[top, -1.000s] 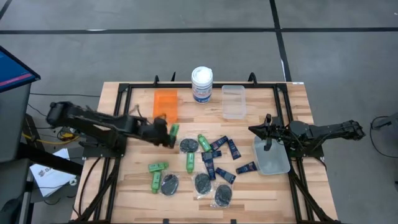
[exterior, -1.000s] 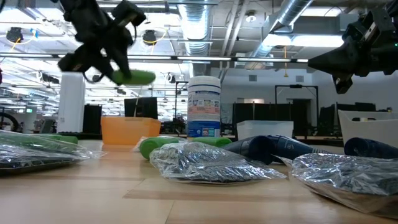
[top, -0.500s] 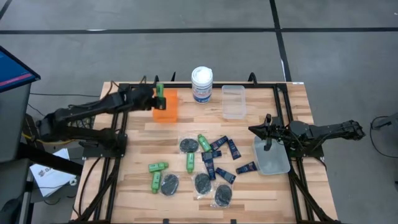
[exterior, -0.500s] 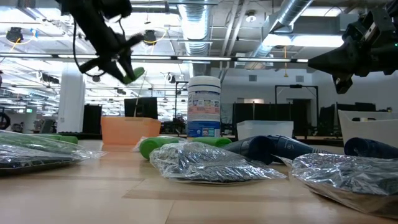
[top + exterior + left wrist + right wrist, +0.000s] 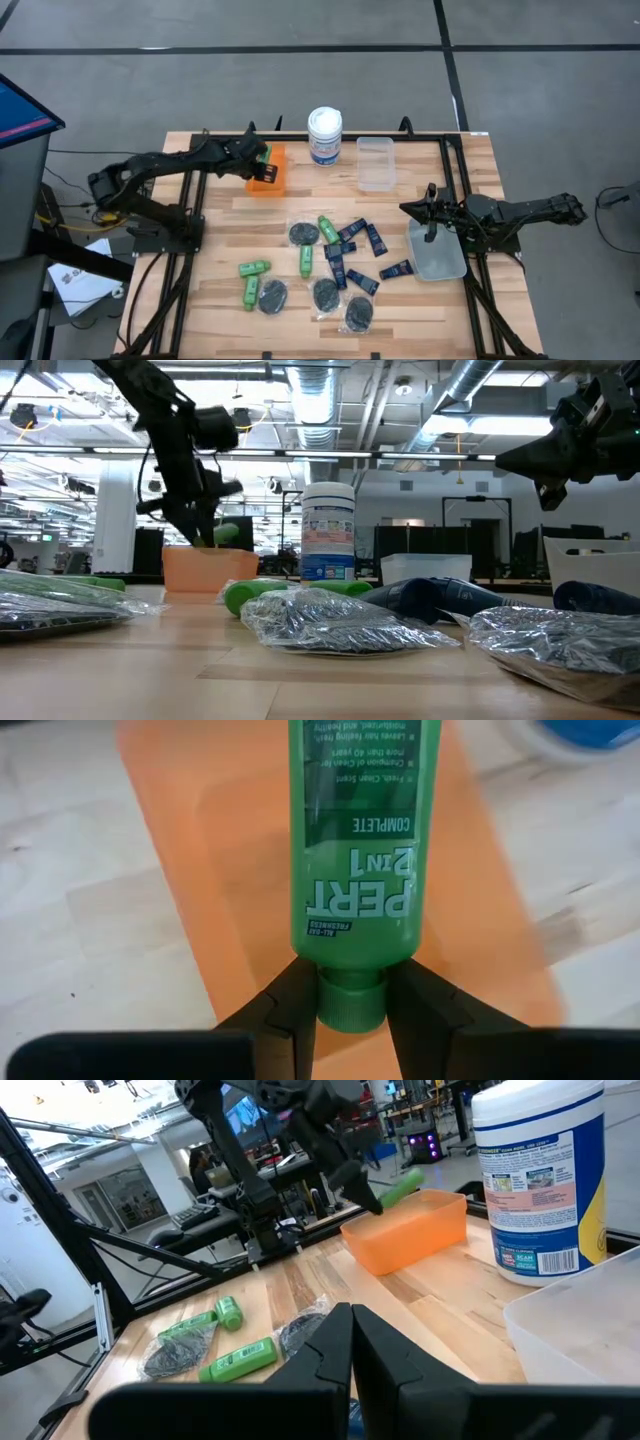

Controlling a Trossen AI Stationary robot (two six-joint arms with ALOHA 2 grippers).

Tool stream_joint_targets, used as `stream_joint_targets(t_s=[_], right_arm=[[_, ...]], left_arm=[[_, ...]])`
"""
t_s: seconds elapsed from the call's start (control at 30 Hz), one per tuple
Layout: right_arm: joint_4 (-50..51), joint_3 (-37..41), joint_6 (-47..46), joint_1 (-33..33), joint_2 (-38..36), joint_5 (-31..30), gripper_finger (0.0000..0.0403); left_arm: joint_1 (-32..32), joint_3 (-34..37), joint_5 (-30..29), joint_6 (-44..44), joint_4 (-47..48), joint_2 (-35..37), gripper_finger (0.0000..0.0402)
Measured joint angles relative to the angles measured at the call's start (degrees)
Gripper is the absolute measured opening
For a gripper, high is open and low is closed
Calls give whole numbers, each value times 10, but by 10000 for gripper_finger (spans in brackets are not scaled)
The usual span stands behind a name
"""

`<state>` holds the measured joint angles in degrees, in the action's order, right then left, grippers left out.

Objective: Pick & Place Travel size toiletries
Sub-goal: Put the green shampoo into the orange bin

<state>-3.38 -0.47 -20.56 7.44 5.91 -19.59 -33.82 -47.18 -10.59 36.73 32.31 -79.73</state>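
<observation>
Over the orange bin [image 5: 267,168] at the counter's [image 5: 220,260] far side: left gripper [image 5: 352,1010] clamped on a green bottle [image 5: 356,840] by its cap. Right gripper [image 5: 408,209] closed, empty, above the clear tray [image 5: 437,253].

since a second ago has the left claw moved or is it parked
Yes. The left claw, shut on a green bottle, went from the mid-table by the packets toward the back, and now sits over the orange bin near the white canister.

Two matte black jointed arms

Each arm [image 5: 150,172] is dark and slim, built of tubular links with bulky joints; the fingers [image 5: 290,1010] are flat, black and wedge-shaped.
</observation>
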Motion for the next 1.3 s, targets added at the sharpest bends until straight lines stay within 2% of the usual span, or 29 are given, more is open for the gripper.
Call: stream_joint_targets(t_s=[0.23,0.4,0.67,0.77,0.9,1.0,1.13,1.2,1.3], right_arm=[[0,0,0,0,0,0,0],[0,0,0,0,0,0,0],[0,0,0,0,0,0,0],[0,0,0,0,0,0,0],[0,0,0,0,0,0,0],[0,0,0,0,0,0,0],[0,0,0,0,0,0,0],[0,0,0,0,0,0,0],[0,0,0,0,0,0,0]], left_arm=[[0,0,-5,-2,-5,-44,96],[0,0,-4,-2,-5,-57,124],[0,0,2,-10,-8,-54,146],[0,0,43,-36,-11,-20,163],[15,0,120,-50,-11,62,184],[57,0,162,-53,-11,138,191],[148,0,198,-68,-12,229,189],[208,0,196,-69,-11,262,187],[305,-1,157,-63,-11,285,185]])
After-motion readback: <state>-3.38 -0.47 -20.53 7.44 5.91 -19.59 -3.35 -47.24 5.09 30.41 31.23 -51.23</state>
